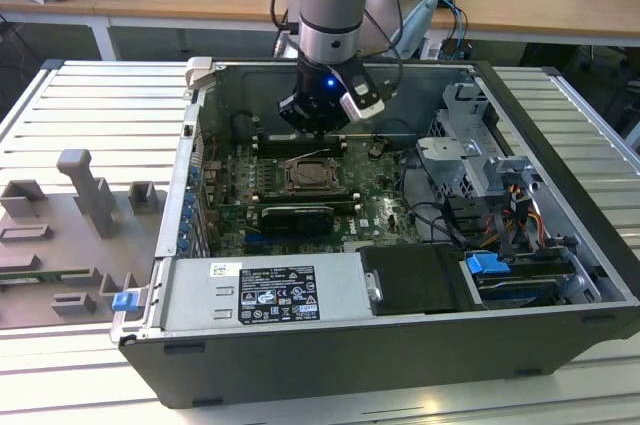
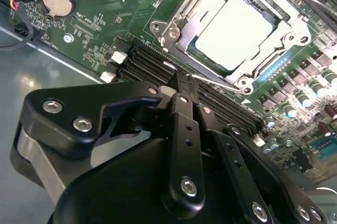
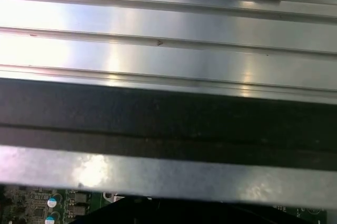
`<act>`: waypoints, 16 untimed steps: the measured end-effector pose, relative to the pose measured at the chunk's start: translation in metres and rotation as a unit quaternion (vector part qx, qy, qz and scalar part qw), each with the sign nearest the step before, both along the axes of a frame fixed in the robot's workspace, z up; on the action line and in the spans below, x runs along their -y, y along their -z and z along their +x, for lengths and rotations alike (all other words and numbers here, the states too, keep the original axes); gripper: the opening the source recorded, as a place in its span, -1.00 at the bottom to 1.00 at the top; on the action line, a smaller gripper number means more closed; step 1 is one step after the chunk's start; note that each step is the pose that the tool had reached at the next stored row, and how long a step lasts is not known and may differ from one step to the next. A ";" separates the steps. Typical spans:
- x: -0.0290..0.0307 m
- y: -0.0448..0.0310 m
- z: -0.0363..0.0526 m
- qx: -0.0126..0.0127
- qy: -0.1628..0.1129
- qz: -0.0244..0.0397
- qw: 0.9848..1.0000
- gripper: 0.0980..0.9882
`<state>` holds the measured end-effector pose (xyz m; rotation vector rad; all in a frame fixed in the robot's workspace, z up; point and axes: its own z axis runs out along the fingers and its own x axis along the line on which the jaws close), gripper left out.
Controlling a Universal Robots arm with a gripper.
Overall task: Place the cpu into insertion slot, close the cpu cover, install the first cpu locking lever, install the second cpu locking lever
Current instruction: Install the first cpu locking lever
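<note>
Black gripper point(image 2: 181, 84) was seen closed and empty, tips just beside the socket. Chip point(image 2: 234, 31) was seated in the socket, cover point(image 2: 295, 29) closed over it. A locking lever point(image 2: 224, 84) was sticking up at an angle from the socket's edge. Risk: tips could slip off the thin lever and scrape the green board point(image 2: 105, 18).

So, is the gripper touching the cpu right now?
Apart. In the second wrist view the cpu lies in its socket with its top bare, while the gripper ends short of it, beyond the socket's edge.
</note>
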<state>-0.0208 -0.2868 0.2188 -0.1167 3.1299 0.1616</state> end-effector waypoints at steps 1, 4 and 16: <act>-0.0001 -0.0011 0.0000 0.000 0.000 0.000 1.000 -0.98; -0.0001 -0.0053 -0.0009 0.000 0.000 0.000 1.000 -0.98; 0.0000 0.0026 0.0022 0.000 0.000 -0.003 1.000 -0.98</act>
